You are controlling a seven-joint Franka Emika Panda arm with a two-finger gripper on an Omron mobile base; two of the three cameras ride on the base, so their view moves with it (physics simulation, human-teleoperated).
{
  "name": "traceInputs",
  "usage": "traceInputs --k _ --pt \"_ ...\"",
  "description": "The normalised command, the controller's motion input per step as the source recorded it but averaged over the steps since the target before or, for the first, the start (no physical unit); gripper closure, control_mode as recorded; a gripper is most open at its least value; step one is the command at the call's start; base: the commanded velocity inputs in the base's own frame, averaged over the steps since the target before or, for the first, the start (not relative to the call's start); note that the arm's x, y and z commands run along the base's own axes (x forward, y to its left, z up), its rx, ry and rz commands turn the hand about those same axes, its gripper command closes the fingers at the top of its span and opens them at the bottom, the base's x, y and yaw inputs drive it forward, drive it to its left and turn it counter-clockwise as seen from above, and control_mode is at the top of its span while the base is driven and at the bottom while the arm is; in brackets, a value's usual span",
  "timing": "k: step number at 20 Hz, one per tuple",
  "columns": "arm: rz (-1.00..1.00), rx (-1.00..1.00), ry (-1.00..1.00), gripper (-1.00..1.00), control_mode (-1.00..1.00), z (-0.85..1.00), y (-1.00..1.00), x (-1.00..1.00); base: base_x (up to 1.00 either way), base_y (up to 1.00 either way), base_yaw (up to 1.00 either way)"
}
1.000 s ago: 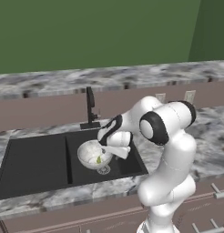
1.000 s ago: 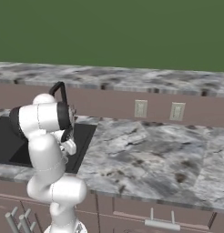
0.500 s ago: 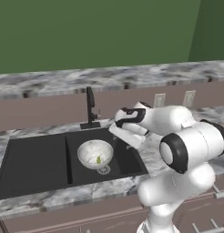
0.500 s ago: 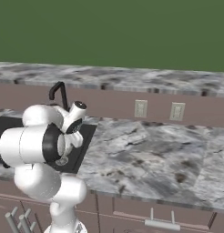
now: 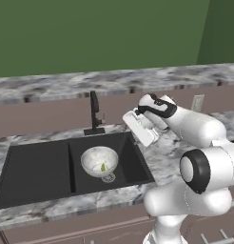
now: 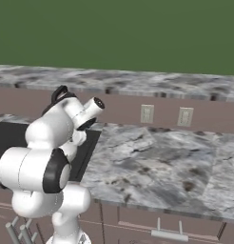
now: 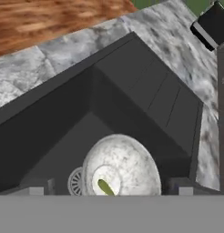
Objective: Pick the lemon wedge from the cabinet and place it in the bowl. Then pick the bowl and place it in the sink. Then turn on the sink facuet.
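One bowl (image 5: 99, 161), unlabelled, holds the lemon wedge (image 5: 103, 167) in the sink (image 5: 38, 171).

We see the white arm (image 6: 47, 162) rising at lower left, its dark joint facing us, upper links folded toward the back wall. Behind it lies part of the black sink (image 6: 9, 136), set into the grey marbled counter (image 6: 157, 167). The curved top of the black sink facuet (image 6: 59, 91) peeks over the arm. Two pale outlets (image 6: 147, 113) sit side by side on the brown backsplash. Green wall above; a silver drawer handle (image 6: 166, 233) below the counter edge
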Motion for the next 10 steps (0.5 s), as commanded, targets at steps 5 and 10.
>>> traceInputs --k 5,10 --pt "-0.45 0.32 0.19 -1.0 -1.0 0.16 0.01 0.0 0.0 0.0 0.0" --pt "-0.44 0.36 0.22 -1.0 -1.0 -0.02 0.0 0.0 0.0 0.0 0.0"
